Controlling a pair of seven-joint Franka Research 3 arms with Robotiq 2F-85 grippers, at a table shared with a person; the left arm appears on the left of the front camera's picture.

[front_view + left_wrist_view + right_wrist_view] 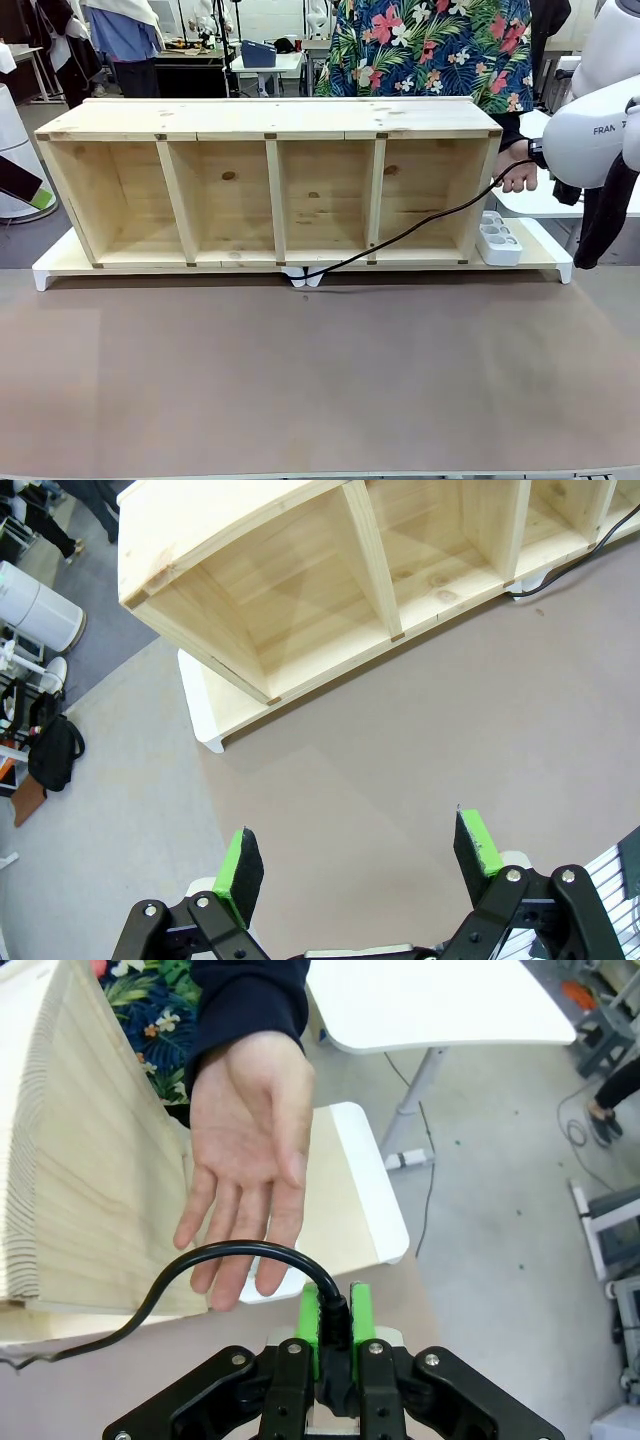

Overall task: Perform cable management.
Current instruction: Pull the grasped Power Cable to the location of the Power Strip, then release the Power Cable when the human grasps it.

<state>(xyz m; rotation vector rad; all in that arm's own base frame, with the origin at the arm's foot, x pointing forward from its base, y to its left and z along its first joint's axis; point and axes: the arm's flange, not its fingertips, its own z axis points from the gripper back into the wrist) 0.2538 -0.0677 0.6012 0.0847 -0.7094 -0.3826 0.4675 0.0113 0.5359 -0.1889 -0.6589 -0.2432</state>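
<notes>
Right gripper (334,1332), jaws closed on the black plug end of the cable (400,236), beside the person's open hand (245,1165); cable trails past the wooden shelf (270,180) on the table (300,380); left gripper (360,865) jaws wide apart, holding nothing.

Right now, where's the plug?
The plug is pinched in the right gripper at the shelf's right end, just beside the person's open hand.
</notes>
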